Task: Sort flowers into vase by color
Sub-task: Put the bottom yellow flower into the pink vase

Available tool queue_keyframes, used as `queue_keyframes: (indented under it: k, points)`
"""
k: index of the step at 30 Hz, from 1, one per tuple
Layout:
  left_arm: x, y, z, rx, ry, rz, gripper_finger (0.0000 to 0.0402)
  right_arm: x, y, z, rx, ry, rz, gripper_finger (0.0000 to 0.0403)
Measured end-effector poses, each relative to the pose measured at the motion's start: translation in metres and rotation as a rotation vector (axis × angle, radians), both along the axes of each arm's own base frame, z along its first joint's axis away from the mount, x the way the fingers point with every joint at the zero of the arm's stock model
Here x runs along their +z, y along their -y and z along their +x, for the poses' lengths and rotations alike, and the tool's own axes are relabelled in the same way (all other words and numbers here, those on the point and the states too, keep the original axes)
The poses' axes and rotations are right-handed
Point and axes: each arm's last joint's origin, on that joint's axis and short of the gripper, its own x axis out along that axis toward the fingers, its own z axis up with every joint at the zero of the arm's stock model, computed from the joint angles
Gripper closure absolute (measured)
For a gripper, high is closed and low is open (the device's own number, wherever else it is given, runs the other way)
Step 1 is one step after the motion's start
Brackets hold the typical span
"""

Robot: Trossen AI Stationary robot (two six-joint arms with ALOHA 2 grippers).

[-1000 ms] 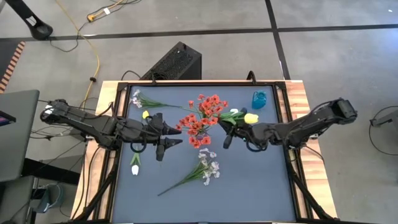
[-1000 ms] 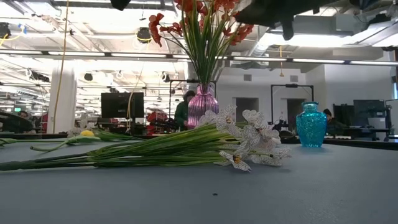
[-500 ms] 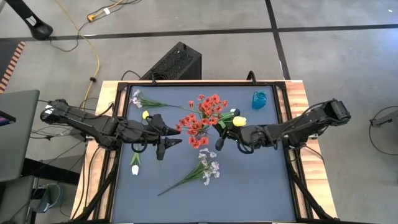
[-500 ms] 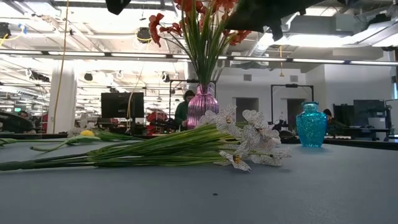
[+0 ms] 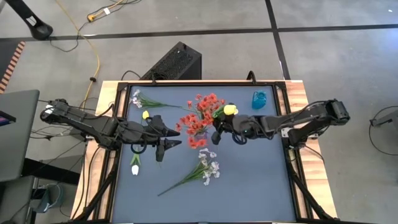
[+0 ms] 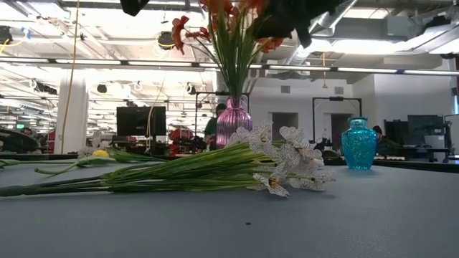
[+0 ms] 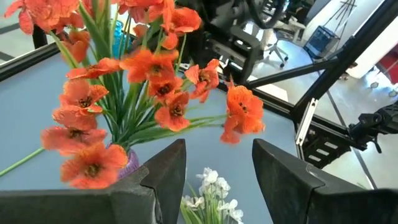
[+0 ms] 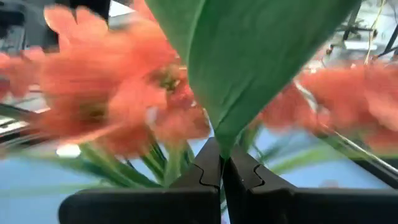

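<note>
High view: my right hand [image 5: 216,132] is clamped on a yellow tulip [image 5: 231,110], held right against the red flowers [image 5: 200,119] standing mid-desk. My left hand [image 5: 168,135] waits just left of that bunch, fingers spread and holding nothing. A white-lilac spray [image 5: 207,168] lies below, a white tulip [image 5: 135,168] sits at the left edge of the dark desk [image 5: 261,180], and a blue vase [image 5: 259,99] stands at the back.

Low view: I see the red stems in a pink vase [image 6: 234,122].

Right wrist view: fingers pinch a green leaf [image 8: 249,56].
</note>
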Motion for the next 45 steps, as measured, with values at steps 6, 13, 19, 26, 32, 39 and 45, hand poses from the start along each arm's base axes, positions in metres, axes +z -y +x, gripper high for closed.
queue_keyframes:
  k: [6, 13, 19, 26, 32, 39, 45]
  points:
    - [-0.002, 0.000, -0.001, 0.000, -0.022, 0.006, 0.0228, -0.004, 0.007, 0.000, 0.025, -0.045, 0.017, 0.0377]
    - [-0.004, 0.000, 0.001, 0.002, -0.032, 0.004, 0.0228, -0.012, 0.016, 0.003, 0.038, -0.088, 0.048, 0.0377]
    - [-0.006, 0.003, 0.002, 0.000, -0.041, 0.005, 0.0228, -0.029, 0.020, 0.014, 0.067, -0.126, 0.072, 0.0377]
    - [-0.007, 0.006, 0.003, -0.006, -0.043, -0.002, 0.0228, -0.033, 0.019, 0.018, 0.072, -0.127, 0.073, 0.0376]
    - [-0.007, 0.006, 0.003, -0.006, -0.045, -0.002, 0.0228, -0.030, 0.019, 0.016, 0.070, -0.111, 0.075, 0.0315]
    - [-0.009, 0.008, 0.002, -0.063, -0.072, -0.037, 0.0228, -0.034, 0.018, 0.013, 0.104, -0.156, 0.158, 0.0252]
    - [-0.010, 0.009, 0.001, -0.122, -0.089, -0.076, 0.0228, -0.029, 0.017, 0.004, 0.165, -0.191, 0.223, 0.0191]
